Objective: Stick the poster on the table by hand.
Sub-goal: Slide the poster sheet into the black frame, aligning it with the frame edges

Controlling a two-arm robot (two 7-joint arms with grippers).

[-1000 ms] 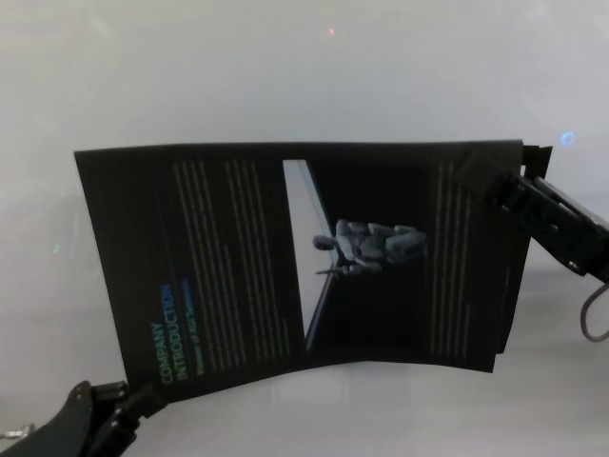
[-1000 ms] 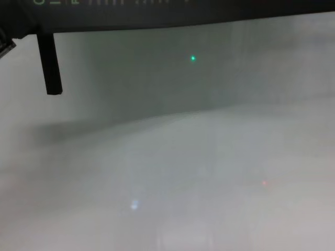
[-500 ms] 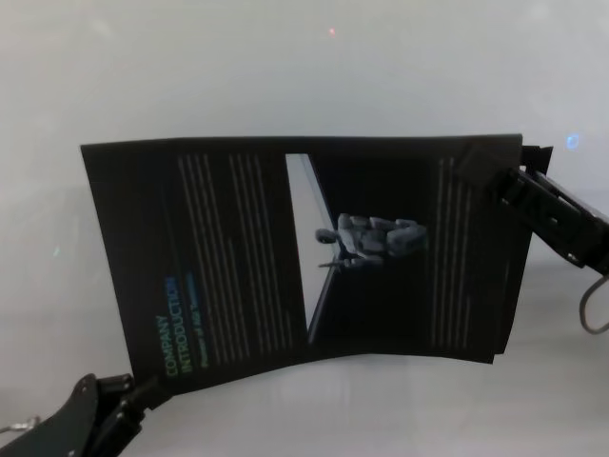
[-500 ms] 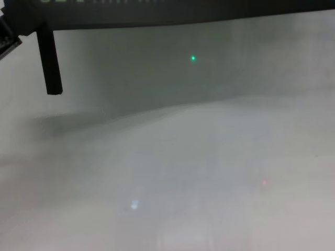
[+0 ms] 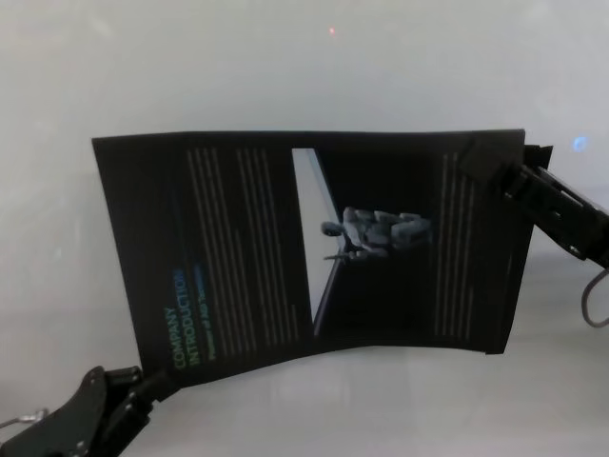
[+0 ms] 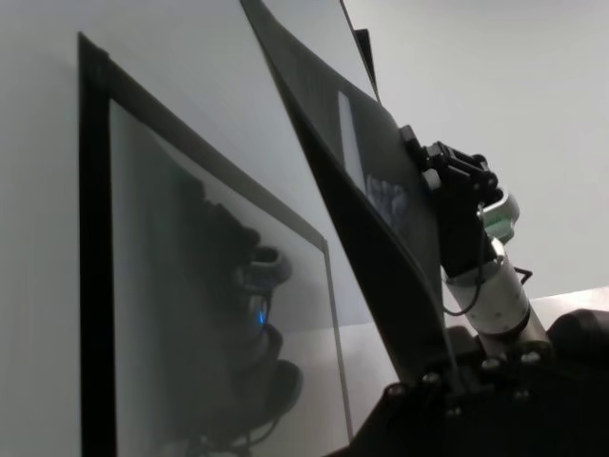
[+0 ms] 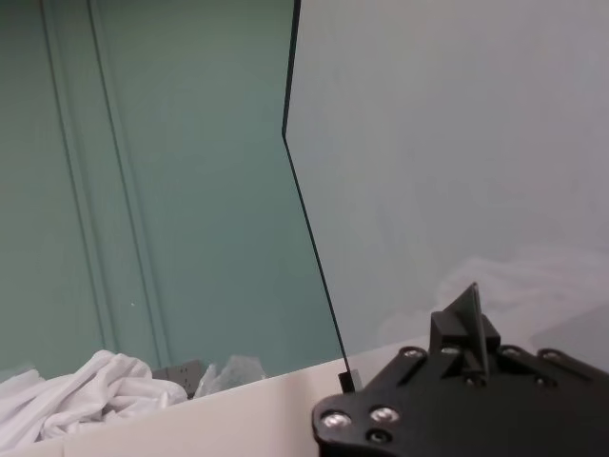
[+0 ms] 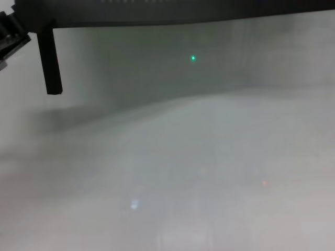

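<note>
The poster (image 5: 247, 248), a black sheet with a teal heading, white text columns and a pale slanted strip, hangs spread above the pale table (image 5: 285, 67). My left gripper (image 5: 150, 388) is shut on its near left corner. My right gripper (image 5: 485, 162) is shut on its far right corner. In the left wrist view the sheet (image 6: 381, 238) curves away from my left gripper (image 6: 455, 367) towards the right gripper (image 6: 433, 176). In the right wrist view the right gripper (image 7: 468, 314) pinches the poster's thin dark edge (image 7: 314, 238). In the chest view the poster's near edge (image 8: 183, 13) is a dark band across the top.
A narrow black upright post (image 8: 49, 60) hangs at the chest view's upper left. The glossy table shows the poster's dark reflection (image 6: 190, 286). White cloth (image 7: 86, 390) lies beyond the table edge in the right wrist view.
The poster has shifted to the right and slightly farther off in the head view, both grippers moving with it. Its near edge has risen in the chest view.
</note>
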